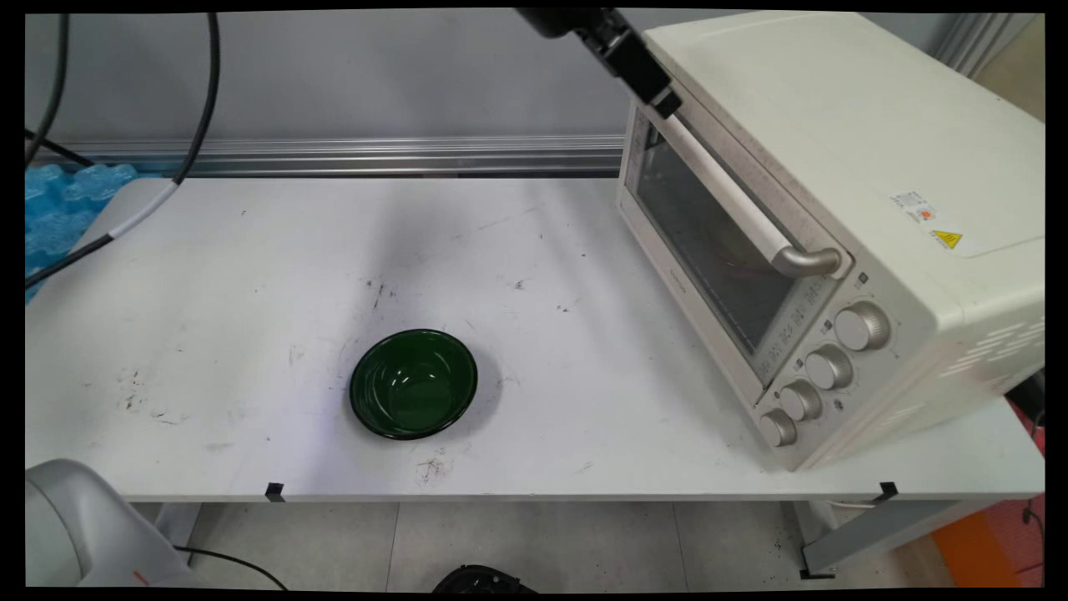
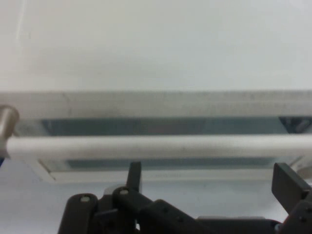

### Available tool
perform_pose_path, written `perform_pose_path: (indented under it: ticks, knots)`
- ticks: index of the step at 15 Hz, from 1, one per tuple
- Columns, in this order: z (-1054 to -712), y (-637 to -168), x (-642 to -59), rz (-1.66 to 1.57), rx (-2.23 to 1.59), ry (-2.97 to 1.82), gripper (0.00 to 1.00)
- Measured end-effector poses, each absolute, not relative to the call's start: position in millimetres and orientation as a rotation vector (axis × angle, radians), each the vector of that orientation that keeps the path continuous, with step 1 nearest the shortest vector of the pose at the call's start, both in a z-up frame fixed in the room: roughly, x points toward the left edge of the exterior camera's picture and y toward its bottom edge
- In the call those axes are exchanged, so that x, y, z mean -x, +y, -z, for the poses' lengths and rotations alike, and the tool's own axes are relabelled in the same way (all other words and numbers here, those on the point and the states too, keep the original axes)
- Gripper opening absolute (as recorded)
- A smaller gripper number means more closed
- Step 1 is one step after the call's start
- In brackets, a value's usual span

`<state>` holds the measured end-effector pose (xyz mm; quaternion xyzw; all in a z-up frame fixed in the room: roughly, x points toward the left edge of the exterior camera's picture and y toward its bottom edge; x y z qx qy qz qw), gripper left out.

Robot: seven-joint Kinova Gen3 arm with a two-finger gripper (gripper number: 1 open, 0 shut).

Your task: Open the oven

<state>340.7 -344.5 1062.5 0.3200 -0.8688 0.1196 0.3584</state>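
Black gripper (image 1: pixel 665 102) of mine hangs at the far end of the toaster oven's (image 1: pixel 834 167) white door handle (image 2: pixel 156 145), its 2 fingers (image 2: pixel 287 184) spread apart, just short of the bar. I see a green bowl (image 1: pixel 413 383) well apart on the white table (image 1: pixel 250 275)

The black gripper (image 2: pixel 209 178) hangs high, its jaws spread wide apart.

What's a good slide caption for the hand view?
Open gripper poised just short of the closed toaster oven's white door handle.
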Motion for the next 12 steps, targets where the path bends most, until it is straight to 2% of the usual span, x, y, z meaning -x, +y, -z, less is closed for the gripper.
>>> perform_pose_path:
  ticks: [10,11,12]
  knots:
    - [-1054.5,-378.7,-302.9,-0.309,-0.821,-2.269,1.00]
    - [-1053.3,-381.9,-299.3,-0.308,-0.823,-2.276,0.00]
    - [-1052.2,-384.6,-296.6,-0.309,-0.821,-2.284,0.00]
